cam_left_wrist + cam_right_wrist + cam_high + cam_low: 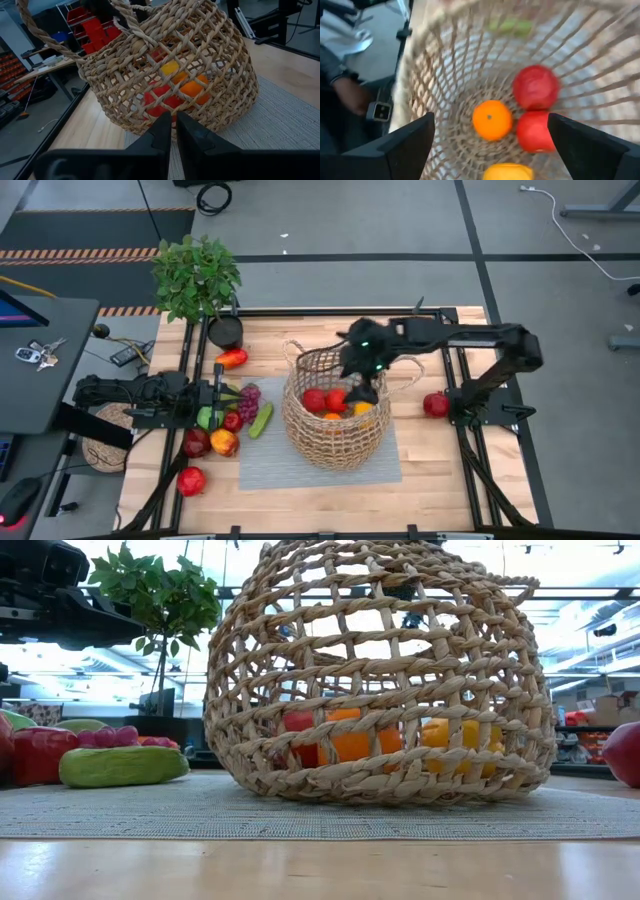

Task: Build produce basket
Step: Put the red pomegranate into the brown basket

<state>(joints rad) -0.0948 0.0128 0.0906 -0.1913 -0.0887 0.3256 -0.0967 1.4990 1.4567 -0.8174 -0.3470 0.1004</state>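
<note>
Wicker, tan and open-woven, makes up the basket (336,425), which stands on a grey mat (385,470) near the middle of the wooden table (440,480). Inside it lie two red apples (536,87), an orange (492,120) and a yellow lemon (508,172), all showing through the weave in the low view.

Over the basket's mouth hangs the right gripper (365,390), its fingers (402,145) spread wide with nothing between them; the wrist camera looks down at a slant past them at the fruit in the bottom.

More of the produce waits on the table to the basket's left: a green cucumber (261,420) at the mat's edge, purple grapes (248,400), a green apple (206,418), a red-orange pepper (231,359), and several red and orange fruits (222,442), with one red apple (191,480) nearer the front edge. Another red apple (435,405) sits alone on the right side, by the right arm's base.

The left gripper (217,395) rests low just above this left-hand cluster, pointing toward the basket, its fingers (162,135) pressed together and holding nothing.

A leafy potted plant (197,275) stands at the table's far left corner.
</note>
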